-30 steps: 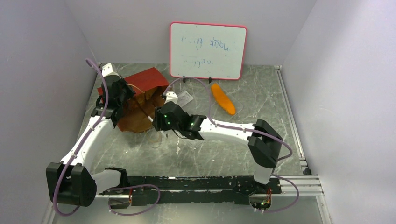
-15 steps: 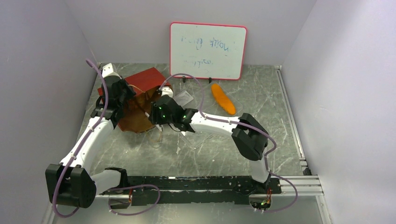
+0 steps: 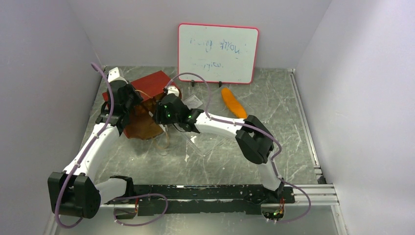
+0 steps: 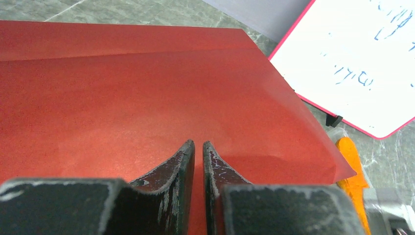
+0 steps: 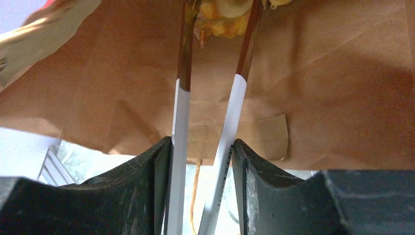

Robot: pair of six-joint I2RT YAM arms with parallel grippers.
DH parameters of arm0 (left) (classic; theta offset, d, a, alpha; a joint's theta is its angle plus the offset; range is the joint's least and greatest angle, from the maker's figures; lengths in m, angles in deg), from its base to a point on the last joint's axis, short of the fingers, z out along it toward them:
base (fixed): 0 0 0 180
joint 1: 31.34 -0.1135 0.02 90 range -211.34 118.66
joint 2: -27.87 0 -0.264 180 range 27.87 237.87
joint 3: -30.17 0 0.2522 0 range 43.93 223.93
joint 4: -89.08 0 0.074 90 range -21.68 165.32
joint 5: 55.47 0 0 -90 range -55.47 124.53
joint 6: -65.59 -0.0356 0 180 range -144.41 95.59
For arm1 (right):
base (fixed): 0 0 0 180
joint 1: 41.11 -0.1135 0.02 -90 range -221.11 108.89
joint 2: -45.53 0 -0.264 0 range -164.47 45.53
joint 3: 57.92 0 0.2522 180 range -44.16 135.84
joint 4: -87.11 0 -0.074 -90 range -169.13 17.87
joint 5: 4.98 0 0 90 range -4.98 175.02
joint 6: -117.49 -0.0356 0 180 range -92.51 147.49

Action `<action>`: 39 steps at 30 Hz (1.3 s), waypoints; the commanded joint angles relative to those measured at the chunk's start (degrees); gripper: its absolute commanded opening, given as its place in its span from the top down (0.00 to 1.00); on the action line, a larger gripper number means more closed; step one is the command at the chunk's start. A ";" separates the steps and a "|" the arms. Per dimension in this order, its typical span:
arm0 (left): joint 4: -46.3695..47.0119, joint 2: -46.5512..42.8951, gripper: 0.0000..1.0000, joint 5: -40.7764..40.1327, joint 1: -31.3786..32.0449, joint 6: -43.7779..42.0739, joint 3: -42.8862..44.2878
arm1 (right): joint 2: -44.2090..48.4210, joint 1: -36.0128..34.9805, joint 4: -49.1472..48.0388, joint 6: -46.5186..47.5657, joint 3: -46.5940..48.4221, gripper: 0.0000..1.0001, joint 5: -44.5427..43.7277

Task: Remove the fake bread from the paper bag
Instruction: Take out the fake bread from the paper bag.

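The paper bag (image 3: 155, 82) lies on its side at the back left, red outside and brown inside, its mouth facing the right arm. My left gripper (image 3: 128, 100) is at the bag's left edge; in the left wrist view it (image 4: 198, 143) is shut on the red paper (image 4: 147, 98). My right gripper (image 5: 201, 142) holds a pair of white tongs (image 5: 180, 112) with brown tips. The tongs reach into the brown interior (image 5: 318, 73), their tips beside a yellowish bread piece (image 5: 226, 14). A long orange baguette (image 3: 233, 103) lies on the table outside the bag.
A pink-framed whiteboard (image 3: 218, 53) stands against the back wall. A clear plastic piece (image 3: 194, 102) lies between the bag and the baguette. A thin loop handle (image 3: 164, 143) trails on the table in front of the bag. Grey walls close in both sides.
The right arm has moved up and to the left, carrying the tongs deeper into the bag's mouth. The left arm has stayed in place on the bag.
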 commanded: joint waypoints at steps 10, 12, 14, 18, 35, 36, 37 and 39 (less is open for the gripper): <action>0.32 -0.88 0.93 0.69 0.67 -0.28 0.43 | -2.29 2.27 -3.40 -1.65 1.41 0.83 2.30; 0.10 -0.83 0.93 0.44 0.79 -0.30 0.60 | -1.37 2.28 -4.06 -1.66 0.34 0.94 2.28; -0.11 -0.76 0.93 0.12 1.02 -0.36 0.83 | -0.43 2.25 -4.39 -1.66 -0.79 1.00 2.30; -0.38 -0.56 0.93 -0.86 1.24 -0.36 0.96 | 2.09 2.20 -5.11 -1.76 -3.58 1.00 2.13; 1.22 3.80 0.93 -6.36 1.24 0.63 3.26 | 25.55 -2.22 -0.56 1.86 -26.46 1.00 2.64; 1.45 4.20 0.93 -6.78 1.20 0.69 3.31 | 28.26 -3.01 0.34 2.05 -28.38 1.00 2.26; 1.64 4.70 0.93 -7.13 1.24 0.70 3.47 | 30.65 -3.58 1.58 2.30 -30.09 1.00 2.01; 1.63 5.92 0.93 -7.74 1.24 0.89 3.95 | 36.03 -5.04 4.04 3.30 -33.36 1.00 1.61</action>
